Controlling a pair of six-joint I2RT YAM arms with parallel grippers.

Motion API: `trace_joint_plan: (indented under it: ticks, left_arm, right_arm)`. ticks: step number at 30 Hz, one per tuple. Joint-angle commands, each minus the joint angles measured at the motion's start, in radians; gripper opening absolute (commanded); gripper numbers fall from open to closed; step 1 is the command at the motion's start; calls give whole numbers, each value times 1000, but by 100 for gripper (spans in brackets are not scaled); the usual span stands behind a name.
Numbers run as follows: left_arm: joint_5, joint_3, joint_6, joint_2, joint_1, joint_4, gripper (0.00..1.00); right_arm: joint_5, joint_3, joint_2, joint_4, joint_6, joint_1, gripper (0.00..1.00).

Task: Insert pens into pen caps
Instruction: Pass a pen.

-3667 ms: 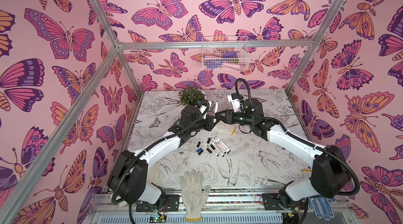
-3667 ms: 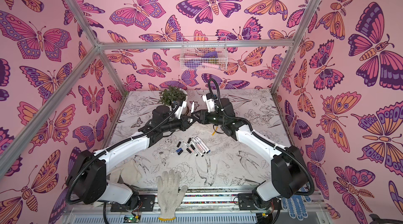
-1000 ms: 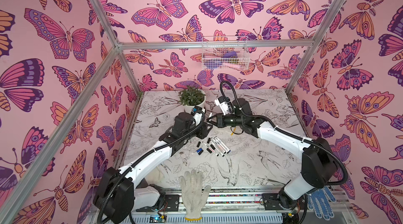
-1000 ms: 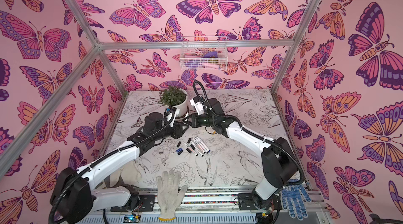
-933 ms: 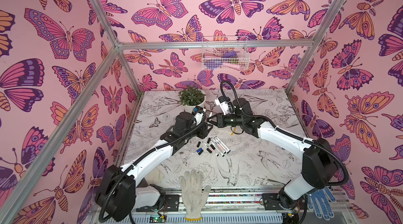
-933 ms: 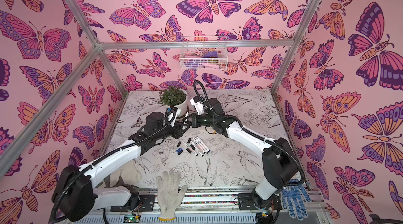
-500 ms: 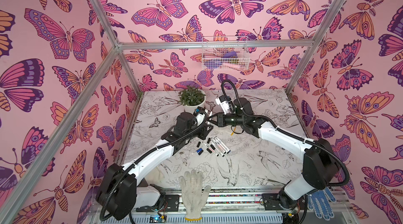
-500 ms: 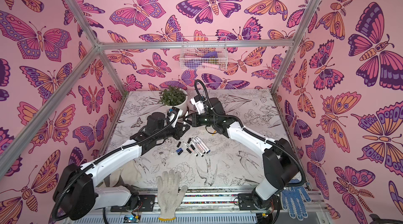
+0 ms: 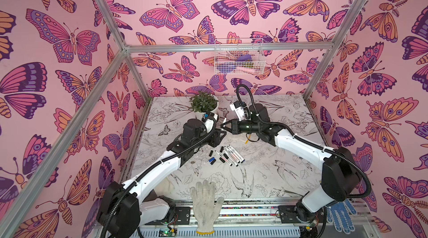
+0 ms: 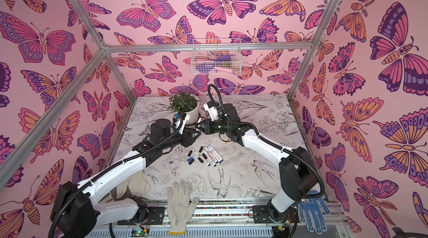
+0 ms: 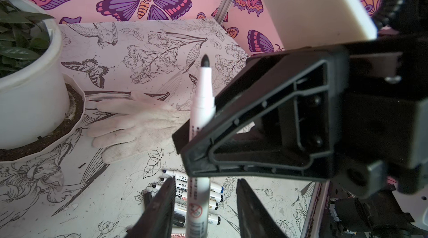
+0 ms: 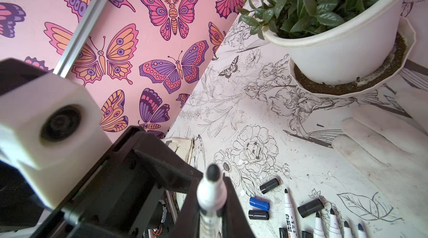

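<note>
Jaws of left gripper point(image 11: 205, 180) apart around pen point(image 11: 201, 100), gripper and pen shifted leftward

The table point(image 9: 289, 167) in front of me is wearing a white cover printed with black line drawings of flowers and birds. A potted plant point(image 9: 203, 107) is standing on a saucer point(image 12: 347, 91) toward the back. Nearer me than the plant, uncapped white pens point(image 9: 234, 155) are lying side by side among loose black caps point(image 12: 269, 185) and a blue cap point(image 12: 259, 202). A white glove point(image 11: 139, 128) is lying flat just beside the plant.
</note>
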Motion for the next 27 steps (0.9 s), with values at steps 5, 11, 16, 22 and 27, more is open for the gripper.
trace_joint_plan:
  ticks: [5, 11, 16, 22, 27]
  left_arm:
    - [16, 21, 5, 67, 7, 2, 43]
    - [14, 39, 10, 82, 7, 4, 37]
    - [17, 53, 20, 77, 7, 5, 38]
    - [13, 54, 23, 57, 7, 5, 41]
    - [10, 50, 19, 63, 7, 7, 37]
  right_arm:
    - [-10, -4, -54, 30, 2, -7, 0]
    - [-10, -5, -53, 24, 1, -9, 0]
    - [-5, -8, -50, 16, -1, -10, 0]
    - [0, -14, -52, 19, 3, -14, 0]
    - [-4, -13, -50, 23, 9, -15, 0]
